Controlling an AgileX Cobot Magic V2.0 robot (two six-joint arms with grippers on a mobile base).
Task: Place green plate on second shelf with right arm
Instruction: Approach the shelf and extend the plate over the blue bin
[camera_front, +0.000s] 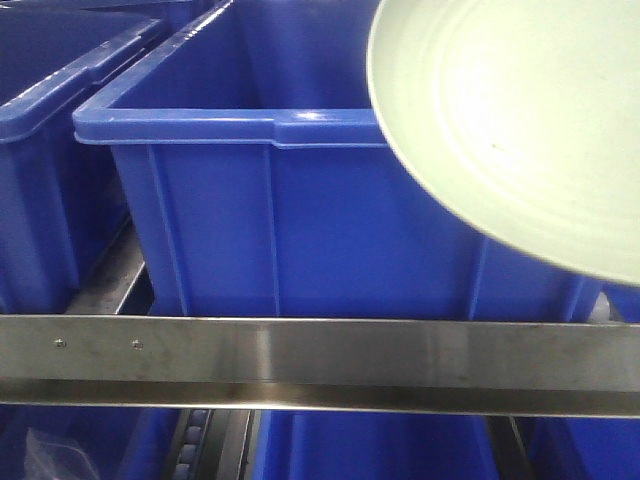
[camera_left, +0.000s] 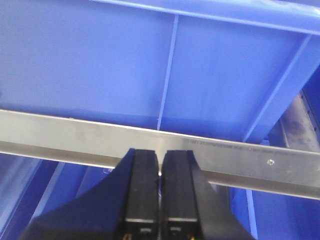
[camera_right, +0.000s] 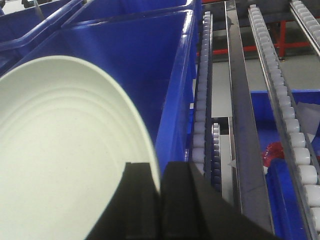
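Note:
The green plate (camera_front: 520, 120) is pale sage, round and shallow, held tilted in the air at the upper right of the front view, overlapping a blue bin (camera_front: 300, 220). In the right wrist view the green plate (camera_right: 65, 160) fills the left half, and my right gripper (camera_right: 160, 172) is shut on its rim, one finger over the plate's face and one behind it. My left gripper (camera_left: 160, 160) is shut with nothing in it, pointing at a steel shelf rail (camera_left: 225, 157) in front of a blue bin. The right arm itself is out of the front view.
A steel shelf rail (camera_front: 320, 360) crosses the front view below the blue bins. A second blue bin (camera_front: 50, 120) stands at the left. Roller tracks (camera_right: 292, 110) and steel rails (camera_right: 240, 110) run to the right of the bin (camera_right: 150, 70). A red object (camera_right: 280, 150) lies below them.

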